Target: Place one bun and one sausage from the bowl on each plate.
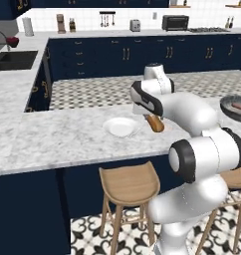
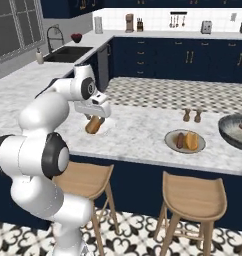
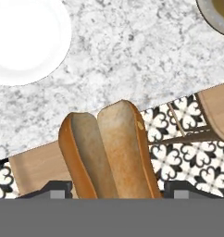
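Marble counter [image 2: 143, 132] carrying, in the right base view, the dark-grey bowl [image 2: 232, 134] at 3 o'clock and the beige plate [image 2: 172, 145] already loaded with bun and sausage. White plate [image 1: 120, 127] lying bare at centre of the left base view, bun [image 1: 155, 123] hanging just beside its 3 o'clock rim. Seen close from the hand camera: gripper [image 3: 114, 187] spread wide and clamped on that split bun [image 3: 109, 150], white plate [image 3: 26, 41] at 10 o'clock.

Two wooden stools [image 2: 193, 197] under counter [image 1: 53, 137]; shakers [image 2: 192, 115] on counter.
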